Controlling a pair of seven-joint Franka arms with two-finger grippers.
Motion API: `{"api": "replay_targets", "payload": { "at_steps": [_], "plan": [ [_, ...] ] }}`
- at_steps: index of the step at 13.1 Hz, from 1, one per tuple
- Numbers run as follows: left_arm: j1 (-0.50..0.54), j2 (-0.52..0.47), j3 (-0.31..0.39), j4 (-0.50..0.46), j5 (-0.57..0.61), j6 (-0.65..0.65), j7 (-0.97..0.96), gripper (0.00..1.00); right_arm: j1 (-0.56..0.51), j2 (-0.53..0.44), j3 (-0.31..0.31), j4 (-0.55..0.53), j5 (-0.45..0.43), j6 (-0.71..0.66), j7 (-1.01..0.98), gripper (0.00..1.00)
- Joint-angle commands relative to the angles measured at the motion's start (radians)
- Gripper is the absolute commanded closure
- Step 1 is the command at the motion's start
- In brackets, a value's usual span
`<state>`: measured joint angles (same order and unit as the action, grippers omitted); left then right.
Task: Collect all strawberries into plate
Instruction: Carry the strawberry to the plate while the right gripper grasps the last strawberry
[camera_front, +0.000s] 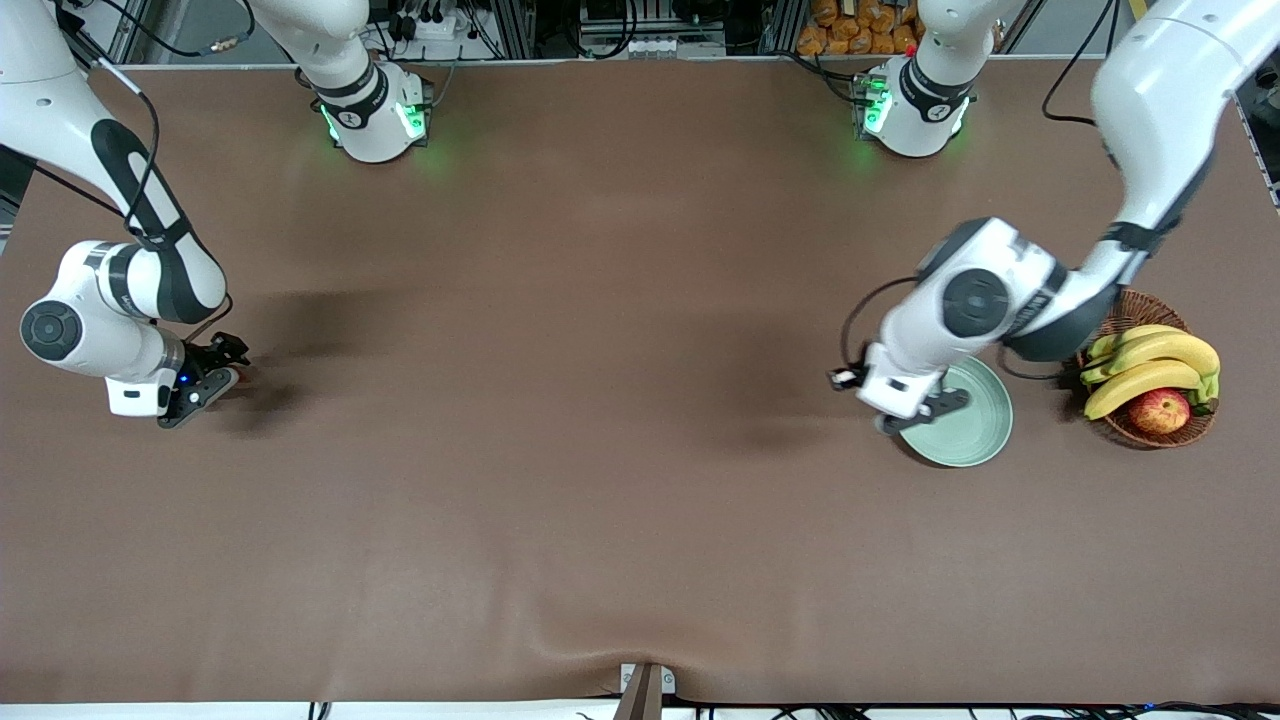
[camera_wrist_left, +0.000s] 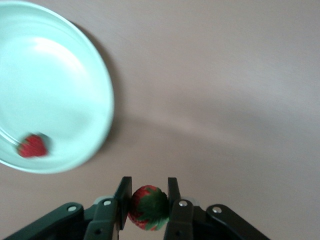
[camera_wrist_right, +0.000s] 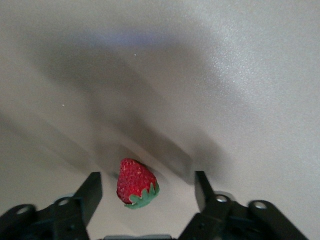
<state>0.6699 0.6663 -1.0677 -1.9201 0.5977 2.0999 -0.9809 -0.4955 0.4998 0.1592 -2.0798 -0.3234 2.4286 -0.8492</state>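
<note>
Through the right wrist camera I see 1 small red strawberry with a green leafy cap (camera_wrist_right: 136, 183) lying on the smooth brown table surface (camera_wrist_right: 225, 75). It sits between the 2 black fingers (camera_wrist_right: 91, 192) of my right gripper (camera_wrist_right: 145, 192), which stand wide apart with clear gaps on both sides of the berry. Soft shadows of the arm fall across the table around it.

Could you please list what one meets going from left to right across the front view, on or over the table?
Right gripper over a strawberry → left gripper → plate → wicker basket of bananas and an apple.
</note>
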Motion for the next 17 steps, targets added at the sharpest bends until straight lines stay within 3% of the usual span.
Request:
{"api": "replay_targets", "payload": {
  "at_steps": [1, 3, 7, 9, 14, 17],
  "plan": [
    [0.055, -0.047, -0.014, -0.043, -0.001, -0.004, 0.074, 1.00, -0.008, -0.006, -0.007, -0.034, -0.009, 0.096, -0.113, 0.75],
    [0.120, -0.039, -0.012, -0.043, -0.001, -0.003, 0.190, 1.00, -0.008, -0.007, -0.007, -0.033, -0.009, 0.090, -0.110, 0.99],
    [0.171, -0.011, -0.006, -0.034, -0.001, 0.011, 0.300, 1.00, -0.003, -0.036, 0.002, -0.031, -0.005, 0.083, -0.097, 1.00],
    [0.175, -0.013, 0.029, -0.037, 0.010, 0.025, 0.368, 1.00, -0.003, -0.050, 0.005, -0.020, 0.003, 0.084, -0.093, 1.00],
    [0.221, 0.016, 0.092, -0.048, 0.031, 0.135, 0.504, 1.00, -0.006, -0.113, 0.080, 0.019, 0.033, 0.084, -0.008, 1.00],
    [0.220, 0.044, 0.112, -0.051, 0.115, 0.176, 0.505, 1.00, 0.001, -0.110, 0.150, 0.030, 0.076, 0.083, 0.048, 1.00]
  ]
}}
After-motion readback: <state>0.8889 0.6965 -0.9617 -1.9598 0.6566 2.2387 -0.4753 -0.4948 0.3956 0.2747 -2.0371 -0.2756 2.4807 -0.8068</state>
